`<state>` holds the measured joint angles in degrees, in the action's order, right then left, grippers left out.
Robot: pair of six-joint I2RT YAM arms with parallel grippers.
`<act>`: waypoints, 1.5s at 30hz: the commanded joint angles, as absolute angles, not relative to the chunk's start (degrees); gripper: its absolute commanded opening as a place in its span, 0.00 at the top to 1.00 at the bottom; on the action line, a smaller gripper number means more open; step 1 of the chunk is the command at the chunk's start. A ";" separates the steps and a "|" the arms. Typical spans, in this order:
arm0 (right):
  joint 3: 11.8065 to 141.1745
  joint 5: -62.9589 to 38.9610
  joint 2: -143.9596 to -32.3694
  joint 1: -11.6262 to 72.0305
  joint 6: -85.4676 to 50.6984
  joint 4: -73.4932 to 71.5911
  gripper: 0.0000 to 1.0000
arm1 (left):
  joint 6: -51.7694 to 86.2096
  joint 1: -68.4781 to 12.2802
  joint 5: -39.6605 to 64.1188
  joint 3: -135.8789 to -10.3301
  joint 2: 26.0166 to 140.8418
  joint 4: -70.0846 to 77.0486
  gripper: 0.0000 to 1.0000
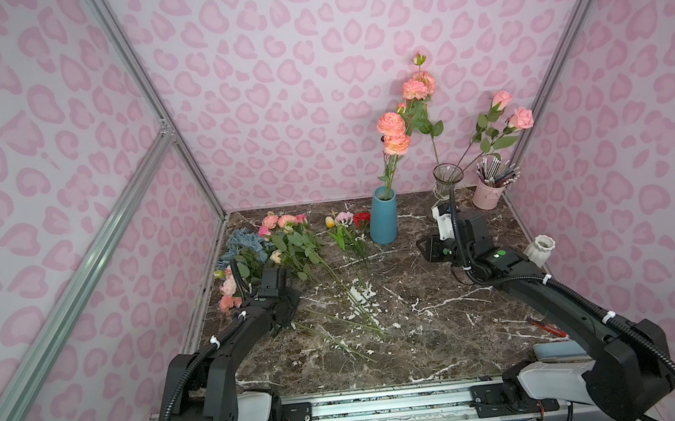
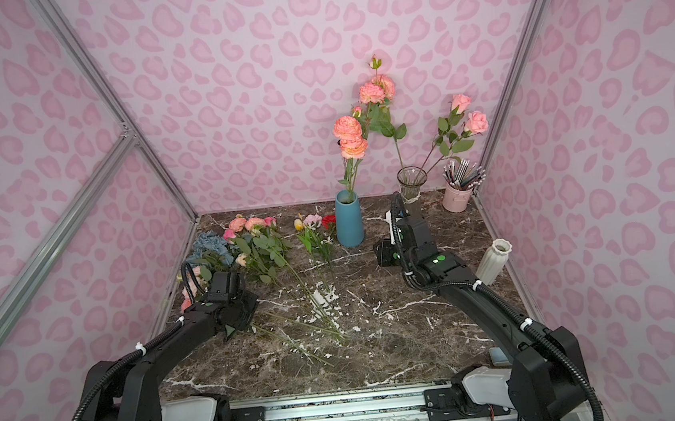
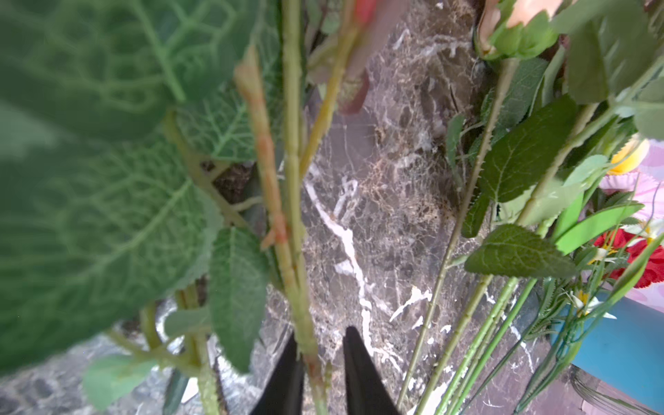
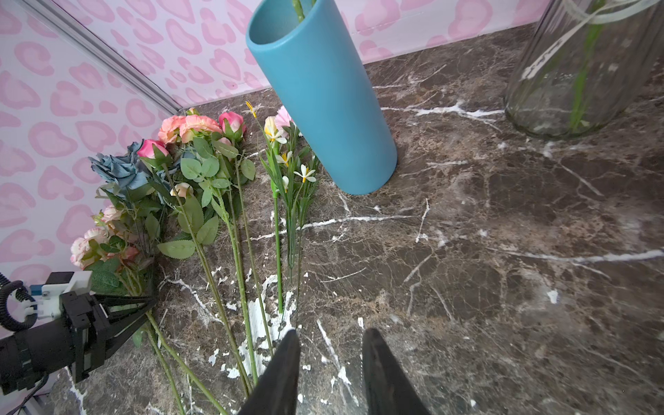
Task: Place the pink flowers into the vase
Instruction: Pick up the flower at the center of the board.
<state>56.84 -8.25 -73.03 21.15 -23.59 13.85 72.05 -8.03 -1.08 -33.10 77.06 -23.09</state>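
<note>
Low at centre-left in both top views, the left gripper sits at the left edge of the flower pile on the table. Its fingers are part closed around 1 green stem: the stem touches 1 finger, with a gap to the other, so it is not clamped. In the right wrist view that stem seems to run up to pale pink blooms at lower left of frame.

More pink flowers lie flat left of centre, heads toward the back wall, beside a blue hydrangea. A small mixed bunch with a red carnation lies just left of the blue vase.

The blue vase is upright and holds 1 stem with 2 salmon blooms. The glass vase to its right holds 2 more pink stems.

The right gripper hovers over bare table right of centre, fingers apart, nothing between them. A white vase and a pencil cup stand at the right edge.
</note>
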 commanded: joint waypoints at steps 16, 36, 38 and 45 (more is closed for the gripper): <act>57.30 -8.71 -73.20 20.59 -23.55 13.27 0.66 | 74.49 -7.98 -8.06 -34.14 65.30 -24.92 0.96; 57.15 -5.42 -74.44 20.48 -22.99 13.42 0.67 | 66.33 -8.00 -13.34 -45.71 58.91 -32.13 0.96; 57.17 -5.04 -74.20 20.45 -23.01 13.54 0.67 | 64.97 -7.94 -13.36 -47.22 58.45 -32.36 0.96; 58.02 -4.94 -73.74 20.48 -23.03 14.41 0.66 | 56.96 -8.14 -11.07 -54.96 61.49 -31.98 0.96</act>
<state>56.95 -5.63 -74.06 20.49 -23.55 14.20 62.04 -8.05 -11.53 -52.58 60.29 -33.41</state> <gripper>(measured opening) 0.332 0.096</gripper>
